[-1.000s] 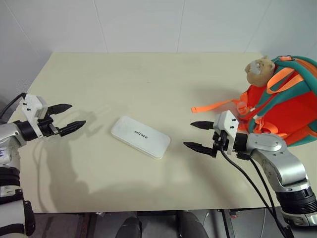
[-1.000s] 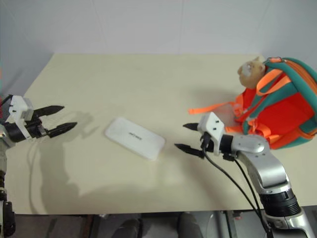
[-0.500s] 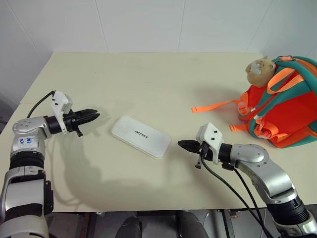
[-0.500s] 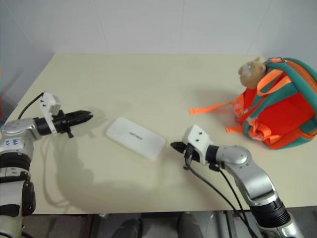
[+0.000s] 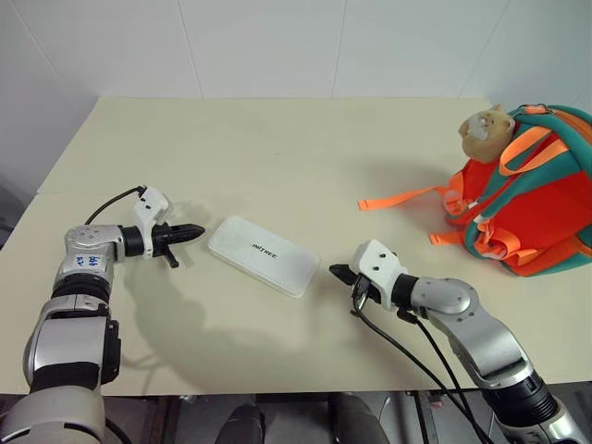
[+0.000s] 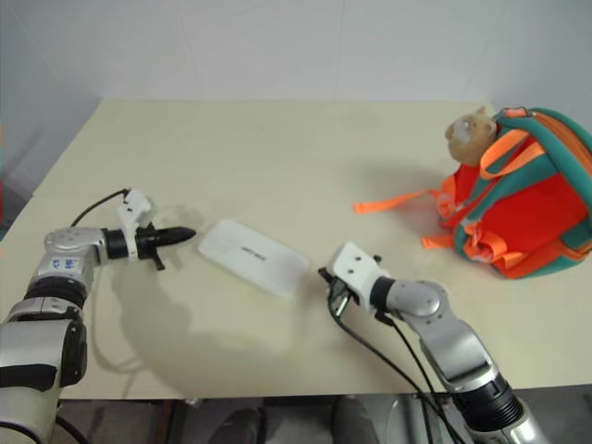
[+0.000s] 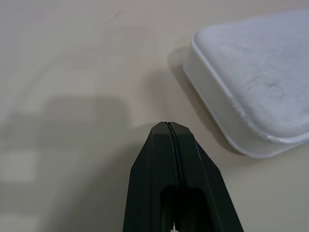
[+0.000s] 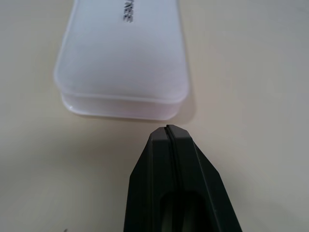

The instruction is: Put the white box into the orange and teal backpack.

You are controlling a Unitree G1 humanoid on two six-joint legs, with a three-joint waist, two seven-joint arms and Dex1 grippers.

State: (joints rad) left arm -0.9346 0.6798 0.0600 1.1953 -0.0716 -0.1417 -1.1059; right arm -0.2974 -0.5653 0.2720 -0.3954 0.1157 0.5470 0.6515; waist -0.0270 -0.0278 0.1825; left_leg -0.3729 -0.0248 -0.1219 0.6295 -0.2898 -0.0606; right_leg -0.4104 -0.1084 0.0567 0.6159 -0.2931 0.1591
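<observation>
The white box [image 5: 263,254] lies flat in the middle of the cream table, dark lettering on its lid. My left gripper [image 5: 198,231] is shut and empty, its tip low over the table just off the box's left end; in the left wrist view the box [image 7: 256,92] sits just past the closed tip [image 7: 167,126]. My right gripper [image 5: 336,272] is shut and empty too, pointing at the box's right end from a short gap, as the right wrist view shows [image 8: 169,129]. The orange and teal backpack [image 5: 527,199] stands at the table's right edge with a tan plush toy [image 5: 485,129] on top.
An orange strap [image 5: 400,197] trails from the backpack across the table toward the middle. Black cables [image 5: 416,361] hang from my right wrist over the table's front edge. A white tiled wall rises behind the table's far edge [image 5: 287,98].
Both grippers have shut from wide open. The left arm swung in to the right and down toward the box's left end. The right gripper sank and shifted left toward the box's right end.
</observation>
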